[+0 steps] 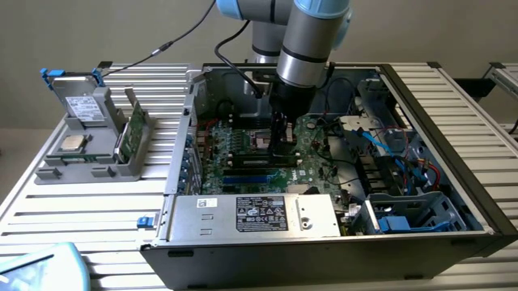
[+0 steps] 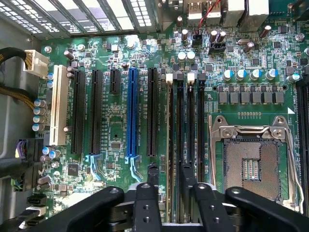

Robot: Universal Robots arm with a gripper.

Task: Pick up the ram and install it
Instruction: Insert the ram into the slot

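- one computer case (image 1: 453,200) lies open on a slatted table (image 1: 89,206), with one green motherboard (image 2: 116,121) inside; beside the case stands one grey holder (image 1: 89,151).
- four memory slots (image 2: 200,125) run side by side next to one empty processor socket (image 2: 251,164).
- one gripper (image 2: 176,203) hangs over them, fingers (image 2: 146,208) parted a little, grasping nothing, straddling the ram (image 2: 179,145).
- the ram, a long dark thin stick, sits upright in a slot.
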